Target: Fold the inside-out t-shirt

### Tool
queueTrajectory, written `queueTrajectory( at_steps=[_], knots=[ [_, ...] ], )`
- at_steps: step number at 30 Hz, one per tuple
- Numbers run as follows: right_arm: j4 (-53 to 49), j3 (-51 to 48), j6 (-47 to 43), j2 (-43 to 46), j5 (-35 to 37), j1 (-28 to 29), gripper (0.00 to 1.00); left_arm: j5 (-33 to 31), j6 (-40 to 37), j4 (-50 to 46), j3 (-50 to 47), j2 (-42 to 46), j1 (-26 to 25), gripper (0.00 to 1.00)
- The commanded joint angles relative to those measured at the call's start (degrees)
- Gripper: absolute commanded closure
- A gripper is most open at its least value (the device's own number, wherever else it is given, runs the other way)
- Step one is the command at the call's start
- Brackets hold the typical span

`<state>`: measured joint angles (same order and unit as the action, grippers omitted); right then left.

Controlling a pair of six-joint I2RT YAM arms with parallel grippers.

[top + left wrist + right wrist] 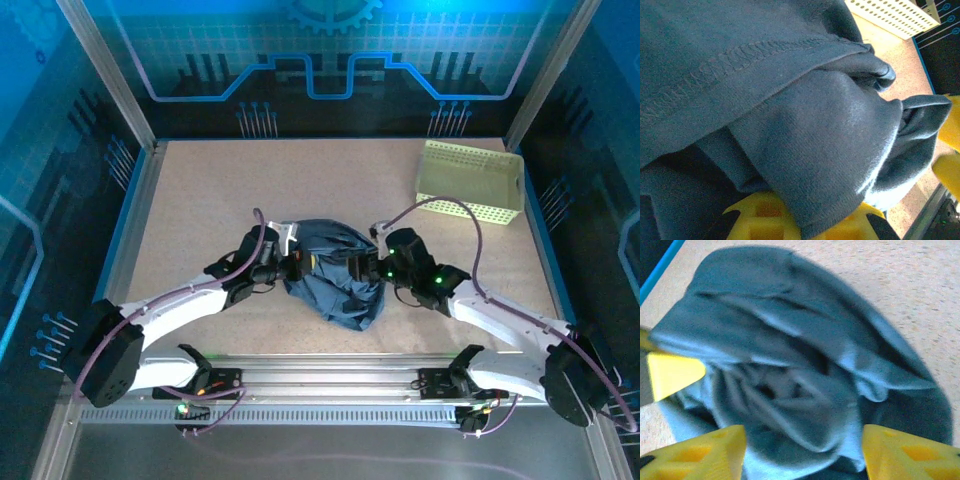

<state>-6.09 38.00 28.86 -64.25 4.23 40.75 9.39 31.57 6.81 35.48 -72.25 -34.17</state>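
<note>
The inside-out t-shirt [335,280] lies bunched in a dark slate-blue heap at the middle of the table, between my two grippers. My left gripper [290,266] is at its left side and shut on a fold of the fabric. In the left wrist view the cloth [790,125] runs down between the yellow fingers [757,222]. My right gripper [376,262] is at the heap's right side and open. In the right wrist view its yellow fingers [700,455] stand wide apart with wrinkled fabric [790,390] lying between them.
A pale yellow-green perforated basket [470,180] stands at the back right of the table, apart from the shirt, and its corner also shows in the left wrist view [890,15]. Bare tabletop [200,190] surrounds the heap. A metal rail [330,372] runs along the near edge.
</note>
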Motion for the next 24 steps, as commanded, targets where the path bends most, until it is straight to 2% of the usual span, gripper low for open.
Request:
queueTrajectory(
  at_steps=[1,5,10,11,12,13,16,17,20,24],
  knots=[
    [-5.17,4.74,-0.06,-0.7,6.67,4.1,0.3,2.38,0.77,3.43,-0.33,1.66,0.07,1.0],
    [-11.67,9.62,4.1,-8.34,13.03,5.1,0.27,3.3,1.36,4.64,-0.83,1.57,-0.1,1.0],
    [-11.45,14.7,5.38,-16.19,10.98,5.28,0.32,4.07,1.98,5.45,-1.54,2.65,-0.42,1.0],
    [-11.58,15.6,5.44,-17.53,10.68,5.24,0.36,4.07,2.0,5.57,-1.76,3.15,-0.37,1.0],
    [-11.51,16.08,5.36,-18.26,10.25,5.32,0.44,3.93,2.07,5.53,-1.97,3.68,-0.38,1.0],
    [-10.65,16.23,5.06,-18.47,9.54,5.37,0.54,3.49,2.01,5.38,-2.24,4.18,-0.31,1.0],
    [-8.99,15.54,3.45,-16.08,8.6,5.2,0.93,3.79,3.76,4.96,-3.2,4.97,2.19,1.0],
    [-9.03,15.38,2.46,-14.49,8.49,4.88,1.0,5.88,5.38,6.67,-4.5,5.25,4.3,1.0],
    [-7.97,13.77,-0.65,-8.49,3.61,2.4,1.0,9.34,7.22,9.19,-7.52,6.91,10.29,0.99],
    [-1.46,8.02,-2.72,1.26,-9.29,-3.26,1.0,8.63,5.02,4.23,-7.1,9.33,13.01,0.92]
  ],
)
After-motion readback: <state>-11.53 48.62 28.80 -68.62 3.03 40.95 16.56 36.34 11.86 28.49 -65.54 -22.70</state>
